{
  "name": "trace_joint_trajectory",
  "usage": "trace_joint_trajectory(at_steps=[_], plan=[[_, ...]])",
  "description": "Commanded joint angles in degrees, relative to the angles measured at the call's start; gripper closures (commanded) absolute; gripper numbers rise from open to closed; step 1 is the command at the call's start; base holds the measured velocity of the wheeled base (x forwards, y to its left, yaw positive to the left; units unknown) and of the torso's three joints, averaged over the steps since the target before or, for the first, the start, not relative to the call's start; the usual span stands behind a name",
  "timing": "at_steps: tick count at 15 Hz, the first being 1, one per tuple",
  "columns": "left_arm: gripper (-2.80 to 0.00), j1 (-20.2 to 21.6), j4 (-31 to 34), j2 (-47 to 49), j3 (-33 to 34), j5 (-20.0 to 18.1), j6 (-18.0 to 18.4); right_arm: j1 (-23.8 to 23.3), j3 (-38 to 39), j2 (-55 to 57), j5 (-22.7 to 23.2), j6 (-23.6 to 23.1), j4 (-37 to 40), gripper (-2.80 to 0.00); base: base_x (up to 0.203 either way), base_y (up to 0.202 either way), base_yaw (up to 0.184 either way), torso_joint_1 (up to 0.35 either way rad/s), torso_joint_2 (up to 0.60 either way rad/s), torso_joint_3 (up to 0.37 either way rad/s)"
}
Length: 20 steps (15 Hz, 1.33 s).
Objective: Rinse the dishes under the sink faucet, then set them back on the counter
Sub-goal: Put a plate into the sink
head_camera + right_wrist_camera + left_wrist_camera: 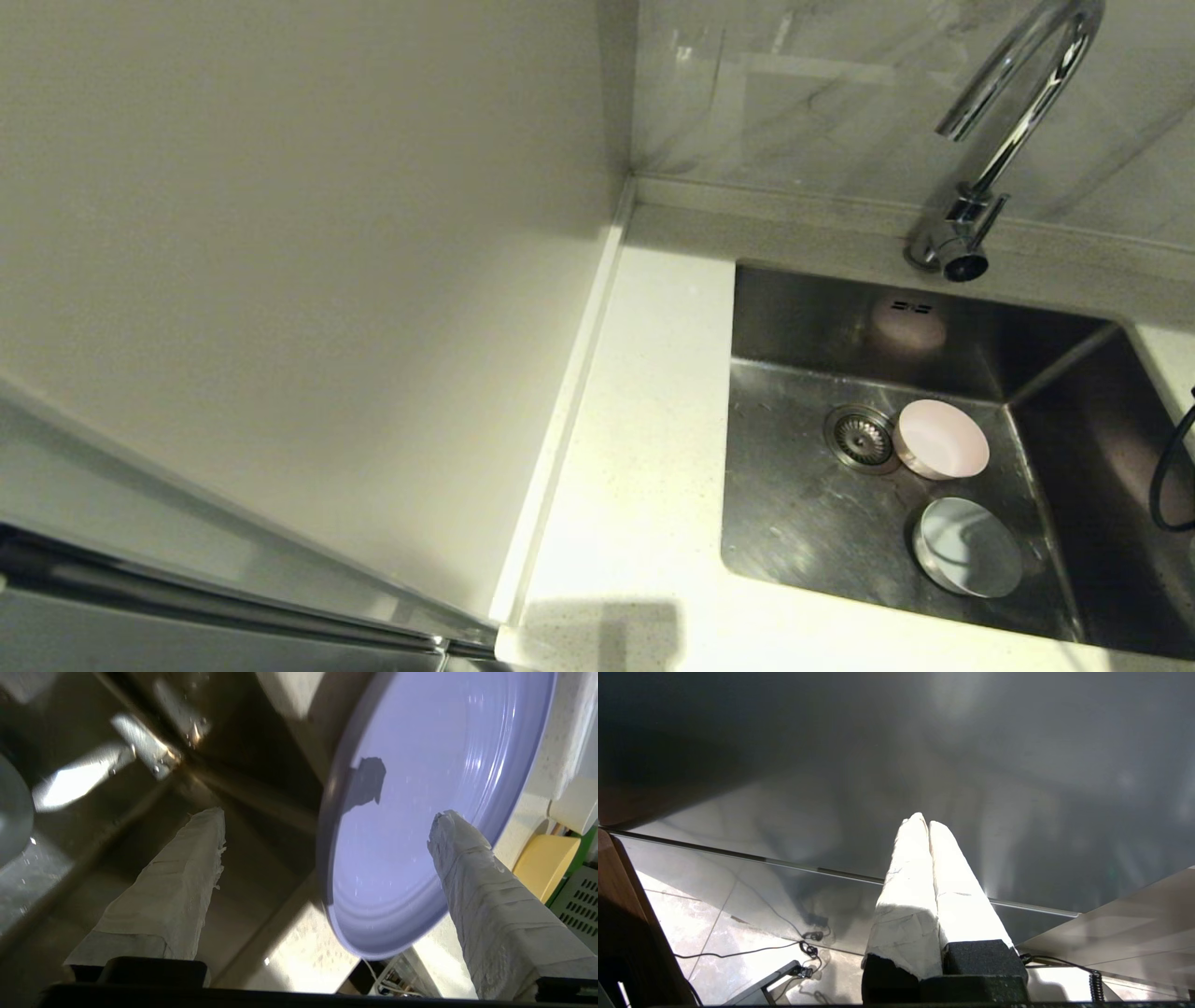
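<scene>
Nearest, cloth-wrapped right gripper spread wide astride the lilac plate rim at the sink edge, gripping nothing: pickup step, needing a squeeze on that rim; left gripper parked, pressed together.

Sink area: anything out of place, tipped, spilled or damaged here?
Nothing looks damaged or spilled. The pink bowl in the sink stands upright against the drain strainer, its opening facing the camera. The blue-white bowl nearby also stands upright. The lilac plate overhangs the sink edge by the open right gripper.
</scene>
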Motion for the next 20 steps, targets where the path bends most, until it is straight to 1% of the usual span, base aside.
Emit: trace_joint_trajectory(at_steps=[1, 7, 9, 10, 12, 20], plan=[[0.00, 0.01, -0.04, 0.00, 0.18, 0.00, -0.04, -1.20, -1.94, 2.05, -0.24, 0.07, 0.14, -2.80, 0.000, 0.000, 0.000, 0.000, 0.00, 0.000], [0.00, 0.01, -0.04, 0.00, 0.18, 0.00, -0.04, -5.46, -2.60, 3.16, -0.31, -3.15, -1.09, -2.80, 0.000, 0.000, 0.000, 0.000, 0.00, 0.000], [0.00, 0.01, 0.03, 0.00, 0.18, 0.00, -0.04, -6.08, -2.69, 3.19, -0.31, -3.49, -1.18, -2.80, 0.000, 0.000, 0.000, 0.000, 0.00, 0.000], [0.00, 0.01, 0.05, 0.00, 0.18, 0.00, -0.04, -6.14, -2.71, 3.19, -0.31, -3.58, -1.18, 0.00, 0.000, 0.000, 0.000, 0.000, 0.00, 0.000], [0.00, 0.01, -0.04, 0.00, 0.18, 0.00, -0.04, -6.14, -2.52, 2.74, -0.30, -5.33, -1.09, 0.00, 0.000, 0.000, 0.000, 0.000, 0.00, 0.000], [0.00, 0.01, 0.03, 0.00, 0.18, 0.00, -0.04, -6.05, -3.13, 1.52, -0.31, -6.39, -1.09, 0.00, 0.000, 0.000, 0.000, 0.000, 0.00, 0.000]])
